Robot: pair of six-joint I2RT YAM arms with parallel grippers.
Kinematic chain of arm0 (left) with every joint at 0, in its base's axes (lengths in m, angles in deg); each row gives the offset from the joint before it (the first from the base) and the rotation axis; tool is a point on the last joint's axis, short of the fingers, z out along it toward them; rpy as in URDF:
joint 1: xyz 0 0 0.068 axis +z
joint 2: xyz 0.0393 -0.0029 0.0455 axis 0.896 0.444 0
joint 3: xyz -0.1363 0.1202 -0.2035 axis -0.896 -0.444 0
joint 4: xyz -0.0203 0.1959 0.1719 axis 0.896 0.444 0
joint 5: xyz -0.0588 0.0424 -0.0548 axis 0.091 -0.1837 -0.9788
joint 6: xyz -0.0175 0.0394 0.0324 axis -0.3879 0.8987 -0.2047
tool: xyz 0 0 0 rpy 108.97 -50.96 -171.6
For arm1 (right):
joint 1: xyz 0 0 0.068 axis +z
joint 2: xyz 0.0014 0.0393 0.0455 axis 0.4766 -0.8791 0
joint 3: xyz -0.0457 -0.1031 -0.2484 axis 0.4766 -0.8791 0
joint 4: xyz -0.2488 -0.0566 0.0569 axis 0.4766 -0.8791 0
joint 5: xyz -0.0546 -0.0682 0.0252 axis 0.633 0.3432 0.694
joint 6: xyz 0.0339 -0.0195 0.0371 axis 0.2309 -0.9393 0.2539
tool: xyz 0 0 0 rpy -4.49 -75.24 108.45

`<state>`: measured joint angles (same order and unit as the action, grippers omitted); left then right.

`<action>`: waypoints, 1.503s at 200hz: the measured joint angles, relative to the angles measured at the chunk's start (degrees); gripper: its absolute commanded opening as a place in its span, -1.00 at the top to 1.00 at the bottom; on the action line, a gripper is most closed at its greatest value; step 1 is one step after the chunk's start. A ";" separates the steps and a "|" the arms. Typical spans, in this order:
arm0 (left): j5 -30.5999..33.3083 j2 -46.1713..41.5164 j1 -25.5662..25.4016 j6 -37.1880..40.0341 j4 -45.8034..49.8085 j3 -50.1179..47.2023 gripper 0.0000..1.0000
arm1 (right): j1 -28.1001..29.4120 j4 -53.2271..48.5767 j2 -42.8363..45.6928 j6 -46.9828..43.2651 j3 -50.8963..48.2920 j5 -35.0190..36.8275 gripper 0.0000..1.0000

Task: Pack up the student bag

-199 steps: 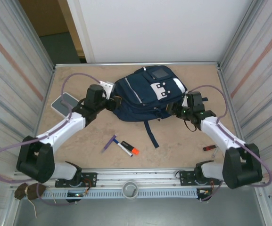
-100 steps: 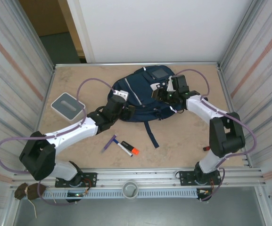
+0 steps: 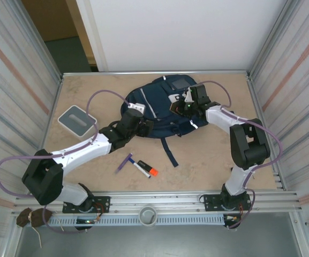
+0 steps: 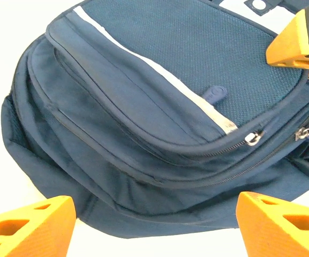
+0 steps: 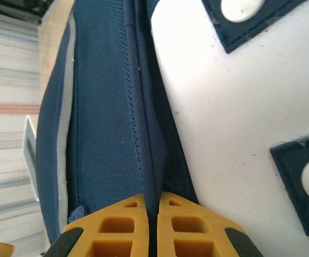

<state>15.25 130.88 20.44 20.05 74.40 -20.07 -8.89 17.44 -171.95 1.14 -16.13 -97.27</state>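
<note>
Right claw [image 5: 151, 206] pinched together on a seam fold of the student bag [image 3: 159, 110]; left claw [image 4: 153, 211] jaws apart, bag's zippered pockets just ahead of it.

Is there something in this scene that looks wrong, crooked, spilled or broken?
Nothing looks spilled or broken. The student bag lies flat with its visible zips shut, and one dark strap trails loose toward the near edge. A marker and a purple pen lie on the table beside it, not packed.
</note>
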 measured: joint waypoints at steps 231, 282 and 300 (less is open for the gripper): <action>9.11 12.11 -1.25 1.46 -1.73 8.39 -0.28 | 4.04 10.84 2.60 12.04 -4.42 1.33 1.00; 6.40 12.11 -0.98 2.01 -1.60 7.43 0.23 | 3.30 9.64 2.60 9.99 -4.42 1.53 1.00; 5.60 12.11 -0.85 2.03 -1.36 7.39 0.34 | 3.21 9.05 2.60 9.44 -4.42 1.53 1.00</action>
<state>20.84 142.99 19.59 22.08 73.05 -12.68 -5.68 26.48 -169.35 10.59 -20.55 -95.74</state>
